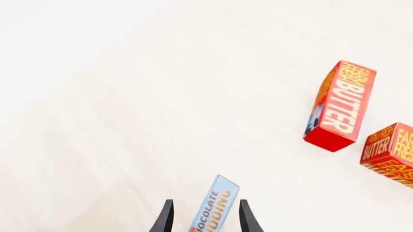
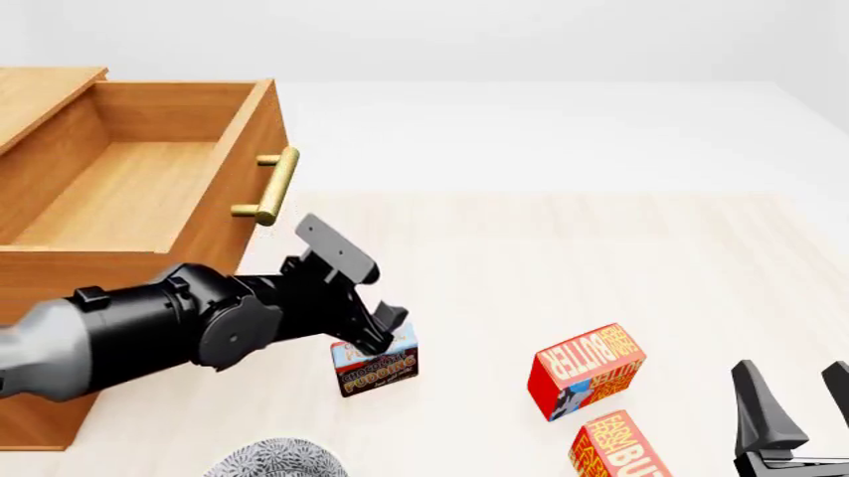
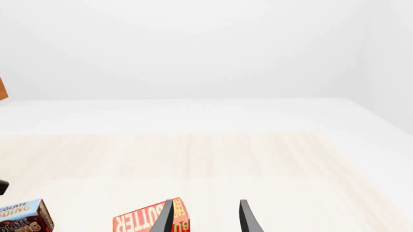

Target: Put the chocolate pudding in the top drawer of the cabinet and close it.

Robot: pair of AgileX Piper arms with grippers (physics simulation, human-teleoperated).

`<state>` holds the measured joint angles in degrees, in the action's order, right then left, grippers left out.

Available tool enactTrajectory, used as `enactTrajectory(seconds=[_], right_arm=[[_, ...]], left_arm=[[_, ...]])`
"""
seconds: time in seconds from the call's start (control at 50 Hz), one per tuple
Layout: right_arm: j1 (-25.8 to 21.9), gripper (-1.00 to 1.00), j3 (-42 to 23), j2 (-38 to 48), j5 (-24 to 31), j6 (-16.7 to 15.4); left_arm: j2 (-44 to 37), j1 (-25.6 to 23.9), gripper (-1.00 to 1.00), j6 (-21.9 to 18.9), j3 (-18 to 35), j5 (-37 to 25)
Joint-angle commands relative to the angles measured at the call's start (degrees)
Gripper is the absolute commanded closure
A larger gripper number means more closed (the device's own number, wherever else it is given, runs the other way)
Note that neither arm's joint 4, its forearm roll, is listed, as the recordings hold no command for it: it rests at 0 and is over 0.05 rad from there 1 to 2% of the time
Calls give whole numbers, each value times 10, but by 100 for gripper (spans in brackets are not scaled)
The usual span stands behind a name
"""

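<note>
The chocolate pudding (image 2: 376, 366) stands on edge on the table in front of the cabinet (image 2: 40, 94). It is a thin box with a light blue top and a brown lower half. My left gripper (image 2: 385, 336) is open, with its fingers on either side of the box and small gaps showing in the left wrist view (image 1: 206, 217). The top drawer (image 2: 133, 189) is pulled out and empty, and its brass handle (image 2: 269, 186) faces the table. My right gripper (image 2: 796, 393) is open and empty at the front right. The pudding also shows in the right wrist view (image 3: 22, 215).
Two red butter boxes (image 2: 587, 370) (image 2: 623, 447) lie to the right of the pudding, between the two arms. They also show in the left wrist view (image 1: 340, 105) (image 1: 390, 152). A grey patterned round object (image 2: 278, 459) sits at the front edge.
</note>
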<state>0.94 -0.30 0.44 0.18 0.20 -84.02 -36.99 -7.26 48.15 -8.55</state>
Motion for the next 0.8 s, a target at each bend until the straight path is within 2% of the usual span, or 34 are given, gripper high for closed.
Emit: enactTrajectory(seconds=[0.02,0.8], right_arm=[[0,-100,0,0,0,0],[-1,-100,1,8,-9,0]], left_arm=[[-14,-5,-100,8,-10,14],[-56,-19,-100,46,-30,53]])
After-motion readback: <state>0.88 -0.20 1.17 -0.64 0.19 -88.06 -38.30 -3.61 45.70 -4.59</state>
